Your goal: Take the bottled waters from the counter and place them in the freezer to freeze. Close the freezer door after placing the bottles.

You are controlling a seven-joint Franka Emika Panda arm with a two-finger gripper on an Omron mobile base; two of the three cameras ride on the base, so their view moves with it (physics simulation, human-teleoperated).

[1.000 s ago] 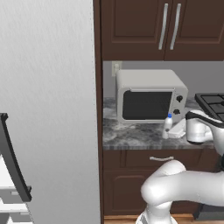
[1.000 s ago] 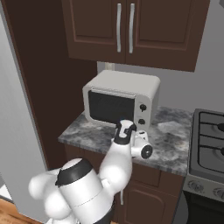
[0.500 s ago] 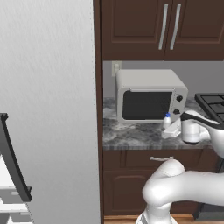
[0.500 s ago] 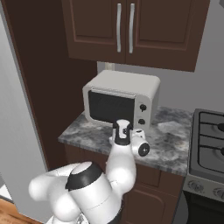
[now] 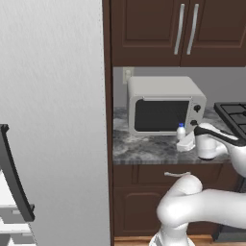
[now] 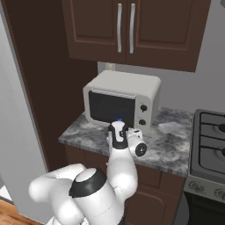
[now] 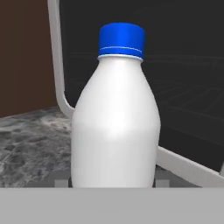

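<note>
The fingers (image 7: 113,186) are sitting either side of the blue-capped water bottle (image 7: 114,118) and look to be gripping it low on the body; in the hand view only their tips are peeking out at the bottle's base, tight against its flanks, so I'm reading this as a closed hold on the bottle.

The bottle is standing upright, long axis vertical, cap up, dead centre ahead of the hand, with the fingers coming in level from the side. From the left base view the gripper (image 5: 187,142) is reaching across the counter (image 5: 144,151) and meeting the bottle (image 5: 181,131) right in front of the microwave (image 5: 163,105), whose dark door is just behind it.

Here's what the coming move turns on, as I judge it: the bottle is tucked close to the microwave door, so it wants lifting straight up and pulling back toward the robot. The freezer door (image 5: 14,182) is hanging open well away on the robot's left, past the refrigerator's silver side (image 5: 53,96), so a long swing leftward is waiting.
</note>
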